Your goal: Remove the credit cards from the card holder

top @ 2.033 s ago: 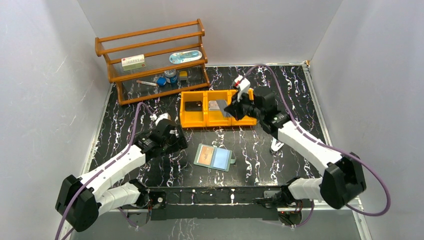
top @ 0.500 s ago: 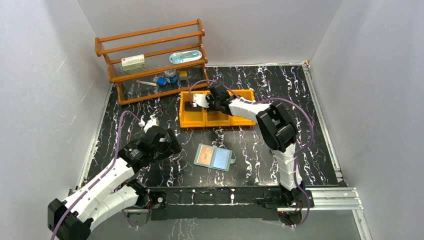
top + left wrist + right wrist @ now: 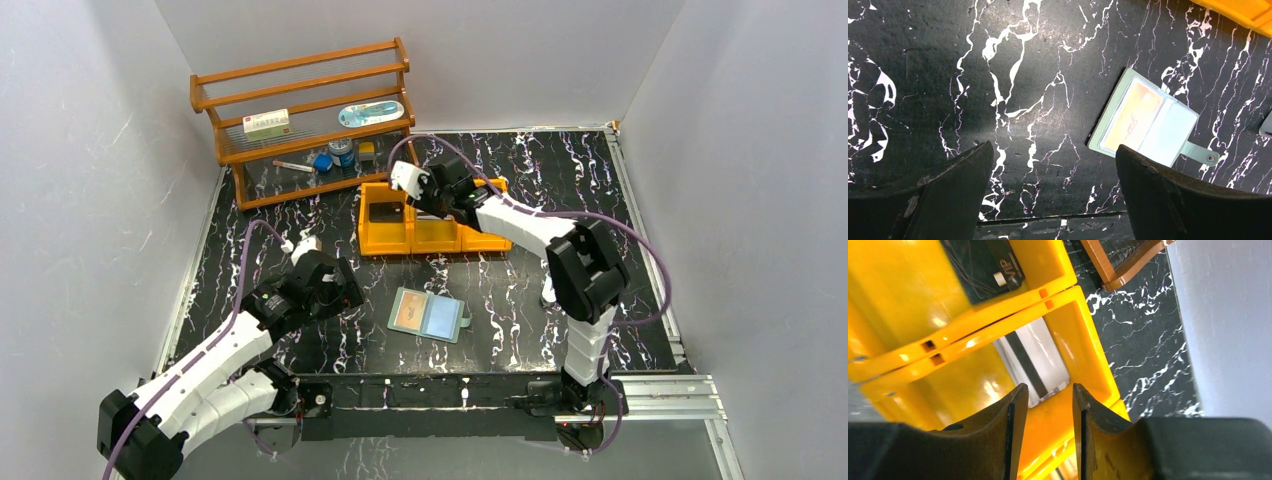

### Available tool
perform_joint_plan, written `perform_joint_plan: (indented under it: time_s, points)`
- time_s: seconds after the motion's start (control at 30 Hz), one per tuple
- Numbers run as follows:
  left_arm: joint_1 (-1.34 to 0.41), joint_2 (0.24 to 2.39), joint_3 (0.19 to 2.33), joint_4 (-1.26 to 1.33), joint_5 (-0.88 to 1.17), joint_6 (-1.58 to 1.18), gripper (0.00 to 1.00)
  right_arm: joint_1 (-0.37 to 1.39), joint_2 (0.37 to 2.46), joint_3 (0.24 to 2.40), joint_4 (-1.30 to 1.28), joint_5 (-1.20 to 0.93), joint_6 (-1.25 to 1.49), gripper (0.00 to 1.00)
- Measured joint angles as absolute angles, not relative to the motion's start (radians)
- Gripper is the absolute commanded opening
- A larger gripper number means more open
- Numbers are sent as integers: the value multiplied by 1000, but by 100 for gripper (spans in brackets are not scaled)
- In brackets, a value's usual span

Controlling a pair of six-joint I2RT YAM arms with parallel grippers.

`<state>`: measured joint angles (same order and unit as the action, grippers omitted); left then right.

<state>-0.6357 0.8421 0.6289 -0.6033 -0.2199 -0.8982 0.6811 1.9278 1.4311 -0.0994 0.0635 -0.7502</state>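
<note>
Right pincer (image 3: 1049, 387) hovers above orange bin (image 3: 1083, 350) near wooden rack (image 3: 1103, 262)

White links, black joints on left arm (image 3: 210, 355) and right arm (image 3: 515, 222); purple cables (image 3: 238, 270); 2 scuffed black fingers (image 3: 923, 200) apiece.

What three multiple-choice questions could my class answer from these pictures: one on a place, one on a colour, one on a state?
1. Where is the card holder?
A held in the air
B flat on the table
C inside the bin

2. What colour is the bin?
A orange
B green
C white

3. How is the left gripper?
A shut on a card
B shut on the card holder
C open and empty

Key:
1 B: it lies opened out on the dark marbled top, nearer the arms than the bin.
2 A: its walls show orange in the top and right wrist views.
3 C: its fingers stand wide apart with only table between them.
</note>
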Motion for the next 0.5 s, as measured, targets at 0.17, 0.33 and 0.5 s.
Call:
perform_joint_plan:
  time_s: [0.17, 0.33, 0.5]
  points:
    - [-636, 847, 629, -583, -211, -899, 92, 681, 1776, 1345, -97, 11, -355, 54]
    - [-636, 859, 628, -574, -210, -908, 91, 690, 1605, 1229, -141, -35, 251, 63]
    - [-635, 858, 628, -576, -240, -932, 91, 788, 1554, 1117, -245, 52, 632, 79]
